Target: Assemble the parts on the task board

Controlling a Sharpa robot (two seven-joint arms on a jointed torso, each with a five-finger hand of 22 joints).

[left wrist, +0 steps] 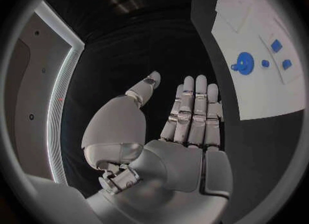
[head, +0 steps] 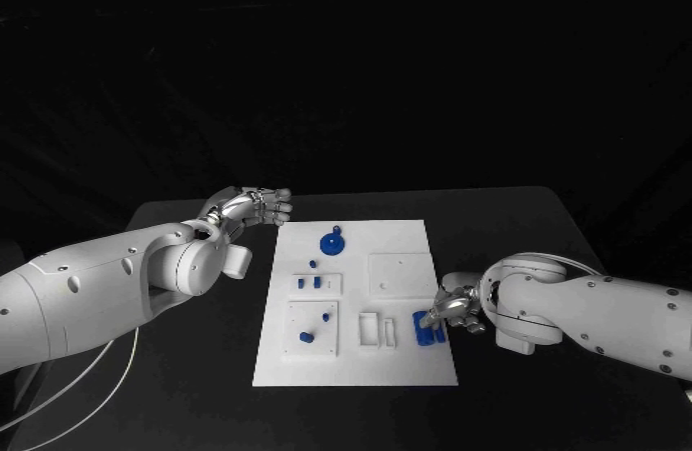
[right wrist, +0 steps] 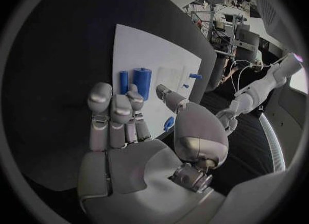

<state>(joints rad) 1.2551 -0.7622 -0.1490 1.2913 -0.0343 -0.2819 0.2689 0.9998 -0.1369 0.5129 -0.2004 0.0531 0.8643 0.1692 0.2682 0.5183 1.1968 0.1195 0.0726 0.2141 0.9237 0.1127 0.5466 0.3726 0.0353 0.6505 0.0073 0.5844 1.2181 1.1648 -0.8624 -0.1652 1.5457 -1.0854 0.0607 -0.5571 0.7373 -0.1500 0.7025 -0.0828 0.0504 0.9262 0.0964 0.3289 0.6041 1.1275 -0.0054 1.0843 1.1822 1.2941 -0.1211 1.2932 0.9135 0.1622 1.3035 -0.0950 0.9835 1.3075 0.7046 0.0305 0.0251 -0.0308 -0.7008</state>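
The white task board (head: 361, 366) lies mid-table. A round blue part (head: 333, 243) sits at its far end, a small blue part (head: 307, 283) behind a plate holding two more (head: 306, 337). Blue pieces (head: 426, 328) lie at the board's right edge. My right hand (head: 459, 309) hovers just right of them, fingers spread, holding nothing; in the right wrist view a blue cylinder (right wrist: 141, 80) and a blue bar (right wrist: 123, 81) lie just beyond its fingertips (right wrist: 113, 105). My left hand (head: 257, 206) is off the board's far left corner, fingers (left wrist: 193, 110) straight and apart, empty.
A square white plate (head: 400, 273) and two white slotted blocks (head: 378, 329) sit on the board. Black table (head: 188, 391) surrounds it on all sides. Thin cables (head: 87, 376) hang under my left arm near the table's left edge.
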